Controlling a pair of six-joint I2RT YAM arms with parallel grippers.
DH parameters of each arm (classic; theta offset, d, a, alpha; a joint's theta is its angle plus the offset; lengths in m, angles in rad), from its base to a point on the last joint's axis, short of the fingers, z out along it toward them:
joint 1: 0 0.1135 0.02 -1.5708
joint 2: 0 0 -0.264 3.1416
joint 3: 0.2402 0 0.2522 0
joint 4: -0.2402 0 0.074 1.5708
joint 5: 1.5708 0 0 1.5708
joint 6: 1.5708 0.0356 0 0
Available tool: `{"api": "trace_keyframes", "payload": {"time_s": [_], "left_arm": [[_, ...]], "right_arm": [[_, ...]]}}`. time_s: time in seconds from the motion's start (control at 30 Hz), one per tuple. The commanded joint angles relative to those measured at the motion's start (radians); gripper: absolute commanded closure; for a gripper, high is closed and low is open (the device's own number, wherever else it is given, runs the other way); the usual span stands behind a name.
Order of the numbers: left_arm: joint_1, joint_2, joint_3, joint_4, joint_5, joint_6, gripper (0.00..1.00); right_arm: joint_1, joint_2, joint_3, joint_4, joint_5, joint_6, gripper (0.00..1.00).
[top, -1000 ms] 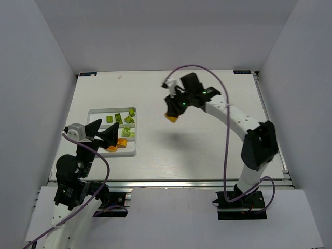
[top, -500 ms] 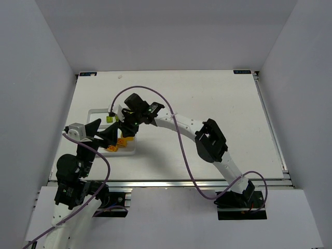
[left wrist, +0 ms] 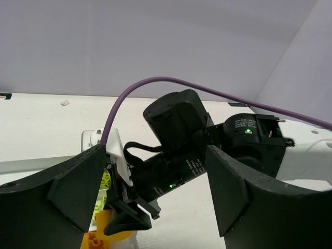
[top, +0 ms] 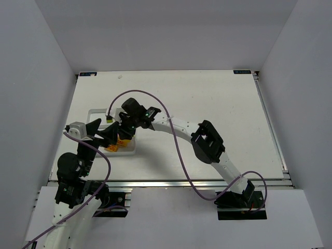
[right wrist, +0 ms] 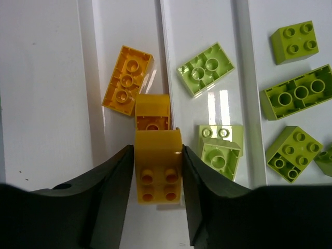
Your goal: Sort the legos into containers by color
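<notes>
Right claw (right wrist: 156, 153), brick (right wrist: 158, 179) maybe nearer tray (top: 98, 110)

We can read nothing for certain: the white print (left wrist: 193, 167) on the right arm's black housing (left wrist: 174, 116) is blurred, and the labels (top: 87, 73) at the counter's (top: 207, 98) far corners are too small.

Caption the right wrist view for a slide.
Right gripper holds an orange brick over the tray's orange bricks, green bricks alongside.
</notes>
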Motion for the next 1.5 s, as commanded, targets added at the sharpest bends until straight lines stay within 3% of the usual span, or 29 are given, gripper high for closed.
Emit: {"api": "trace_keyframes", "payload": {"time_s": [0.0,0.2,0.4,0.6,0.77,0.83,0.87,0.9,0.93,0.97,1.0,1.07,1.1,1.13,1.2,1.27,1.37,1.47], "left_arm": [[0.007,0.018,0.001,-0.001,0.002,0.007,0.13],[0.007,0.027,0.001,-0.003,0.005,0.007,0.13],[0.007,0.041,0.004,-0.006,0.005,0.006,0.12],[0.007,0.06,0.004,-0.007,0.008,0.006,0.12],[-0.002,0.096,0.008,-0.007,0.065,0.013,0.13],[-0.002,0.136,0.013,-0.006,0.126,0.021,0.21],[-0.002,0.149,0.014,-0.001,0.155,0.024,0.29],[-0.002,0.181,0.017,0.002,0.184,0.03,0.62],[-0.002,0.196,0.02,0.002,0.238,0.036,0.78],[-0.002,0.211,0.022,0.005,0.261,0.039,0.88],[-0.002,0.225,0.025,0.008,0.283,0.043,0.91],[-0.011,0.274,0.03,0.007,0.324,0.05,0.86],[-0.011,0.29,0.033,0.005,0.335,0.053,0.77],[-0.011,0.317,0.034,0.002,0.355,0.056,0.5],[-0.011,0.345,0.034,0.005,0.384,0.058,0.26],[-0.011,0.372,0.04,-0.001,0.404,0.061,0.1],[-0.011,0.382,0.04,-0.001,0.399,0.061,0.04],[-0.02,0.374,0.039,-0.001,0.39,0.061,0.02]], "right_arm": [[0.004,-0.005,-0.022,0.024,0.007,0.013,0.51],[-0.001,-0.085,-0.108,0.009,-0.011,0.026,0.39],[-0.022,-0.301,-0.299,0.061,-0.012,0.053,0.38],[-0.105,-0.548,-0.494,0.073,0.098,0.091,0.38],[-0.215,-0.769,-0.73,0.046,0.178,0.141,0.22],[-0.295,-0.888,-0.832,0.064,0.189,0.163,0.27],[-0.339,-0.927,-0.932,0.075,0.176,0.175,0.37],[-0.358,-0.972,-0.982,0.095,0.141,0.192,0.42],[-0.405,-1.07,-1.028,0.107,0.13,0.203,0.48],[-0.416,-1.12,-1.071,0.124,0.123,0.211,0.59],[-0.427,-1.173,-1.155,0.156,0.118,0.221,0.64],[-0.467,-1.341,-1.234,0.208,0.139,0.234,0.76],[-0.473,-1.39,-1.302,0.234,0.159,0.232,0.75],[-0.488,-1.483,-1.33,0.266,0.175,0.237,0.7],[-0.499,-1.556,-1.376,0.28,0.191,0.235,0.42],[-0.504,-1.648,-1.439,0.306,0.213,0.258,0.23],[-0.524,-1.717,-1.472,0.302,0.311,0.292,0.14],[-0.544,-1.744,-1.493,0.323,0.357,0.301,0.11]]}}
